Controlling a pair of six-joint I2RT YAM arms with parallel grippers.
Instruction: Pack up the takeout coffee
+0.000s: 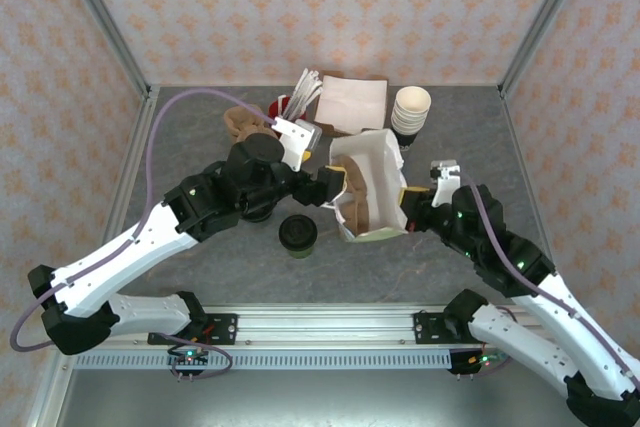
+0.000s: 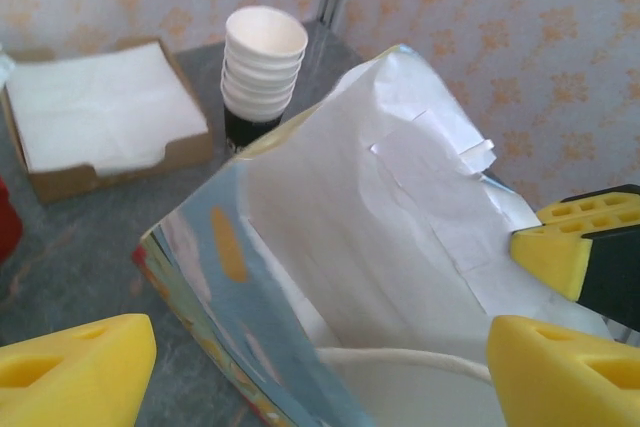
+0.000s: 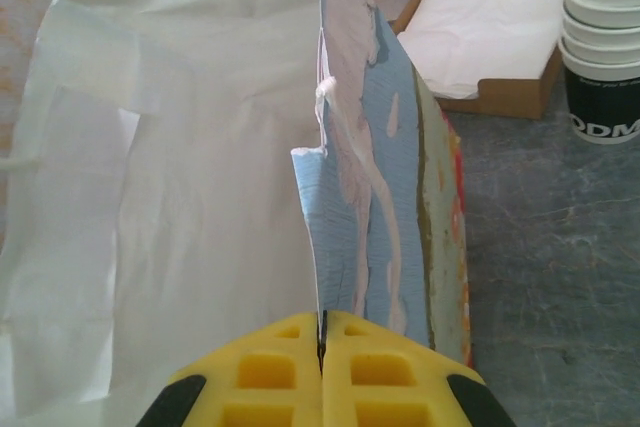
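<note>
The takeout coffee [image 1: 297, 235], a small cup under a round black lid, stands on the table to the left of the paper bag [image 1: 372, 162] and just in front of my left arm. The bag stands upright with its mouth open. My left gripper [image 1: 328, 187] is open at the bag's left rim. In the left wrist view the bag's near wall [image 2: 230, 277] and a white cord handle lie between its yellow fingertips [image 2: 75, 372]. My right gripper [image 1: 408, 207] is shut on the bag's right wall, and its pads [image 3: 300, 367] pinch the paper edge [image 3: 320, 247].
A stack of lidless white cups [image 1: 411, 109] stands behind the bag on the right. A cardboard tray of napkins [image 1: 352, 102] sits behind the bag. Brown paper items [image 1: 240, 125] and a red object [image 1: 281, 105] lie at the back left. Something brown shows inside the bag [image 1: 360, 197].
</note>
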